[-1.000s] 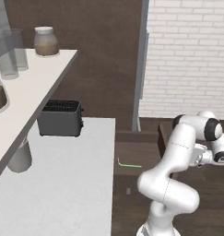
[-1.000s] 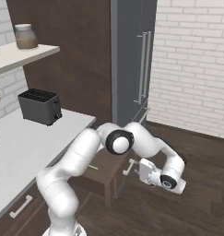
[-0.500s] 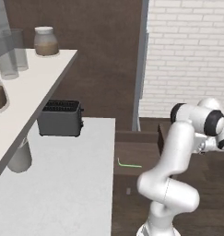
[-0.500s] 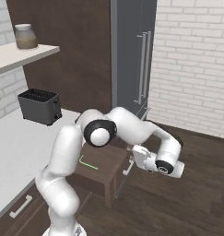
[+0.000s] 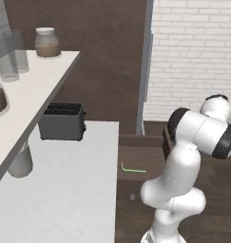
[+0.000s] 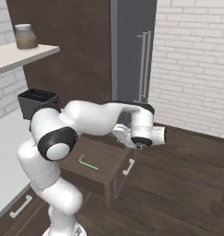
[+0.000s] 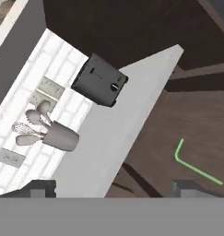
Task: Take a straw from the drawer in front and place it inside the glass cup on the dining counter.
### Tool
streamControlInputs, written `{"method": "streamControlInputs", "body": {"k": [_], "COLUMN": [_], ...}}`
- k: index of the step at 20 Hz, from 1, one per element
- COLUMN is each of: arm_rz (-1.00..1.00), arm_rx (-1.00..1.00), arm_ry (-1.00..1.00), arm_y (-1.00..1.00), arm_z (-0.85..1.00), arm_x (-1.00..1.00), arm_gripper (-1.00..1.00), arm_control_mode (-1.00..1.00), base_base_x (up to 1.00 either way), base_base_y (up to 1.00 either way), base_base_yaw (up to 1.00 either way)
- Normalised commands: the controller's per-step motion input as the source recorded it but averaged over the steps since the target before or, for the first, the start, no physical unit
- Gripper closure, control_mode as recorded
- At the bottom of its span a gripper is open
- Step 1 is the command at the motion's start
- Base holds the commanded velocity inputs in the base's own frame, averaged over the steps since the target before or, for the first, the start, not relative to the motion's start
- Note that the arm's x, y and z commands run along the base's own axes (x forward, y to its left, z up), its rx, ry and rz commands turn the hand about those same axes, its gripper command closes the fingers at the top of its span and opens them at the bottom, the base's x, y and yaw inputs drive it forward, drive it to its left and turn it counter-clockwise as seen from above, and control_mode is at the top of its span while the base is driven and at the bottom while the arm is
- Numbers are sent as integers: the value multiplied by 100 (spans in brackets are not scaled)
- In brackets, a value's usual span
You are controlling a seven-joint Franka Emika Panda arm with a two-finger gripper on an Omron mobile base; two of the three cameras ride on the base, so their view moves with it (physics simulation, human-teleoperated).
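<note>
In the left base view, the thin light green straw (image 5: 132, 169), bent at one end, lies flat inside the open dark brown wooden drawer (image 5: 136, 161), just right of the white counter (image 5: 74, 190). A black toaster (image 5: 62, 122) stands at the back of that counter, below a white shelf (image 5: 36, 90) that carries a brown-filled jar (image 5: 46, 42) and two tall greyish glasses (image 5: 11, 57). The white arm (image 5: 183, 180) rises at the lower right, its upper links bent off toward the right edge.

In the right base view, the straw (image 6: 88, 163) rests on the drawer (image 6: 102, 159) floor, near the middle and apart from the walls. A small pale handle (image 6: 128, 167) sits on the drawer front. The arm (image 6: 85, 129) arches over the drawer, and its wrist ends above the drawer's front right corner, well clear of the straw. The toaster (image 6: 37, 102) stands at the left, and a tall grey refrigerator (image 6: 132, 55) stands behind.

In the hand view, the two dark tips of the claw (image 7: 113, 188) stand far apart at the bottom edge, spread wide with nothing between them. The straw (image 7: 194, 163) lies on the brown drawer (image 7: 178, 138) floor, just above the right fingertip (image 7: 189, 186) and not touching it. The white counter (image 7: 118, 124) runs diagonally across the picture, carrying the toaster (image 7: 100, 82) and a grey holder of utensils (image 7: 58, 136).
</note>
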Motion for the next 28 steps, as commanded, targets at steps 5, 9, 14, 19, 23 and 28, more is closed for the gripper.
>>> {"method": "streamControlInputs", "body": {"k": [5, 9, 14, 19, 23, 28], "arm_rz": [0, -2, -6, -10, -13, -16], "arm_rx": [-33, -28, -22, -13, -17, -18], "arm_ry": [5, 12, 12, 15, 13, 8], "arm_y": [42, 27, 9, 0, 0, -1], "arm_z": [25, -7, -41, -54, -63, -51], "arm_x": [23, 27, 33, 39, 30, 22], "arm_gripper": [-100, -100, -100, -100, -100, -100], "arm_control_mode": [-100, -100, -100, -100, -100, -100], "base_base_x": [0, 0, 0, 0, 0, 0], "base_base_y": [0, 0, 0, 0, 0, 0], "base_base_yaw": [0, 0, 0, 0, 0, 0]}}
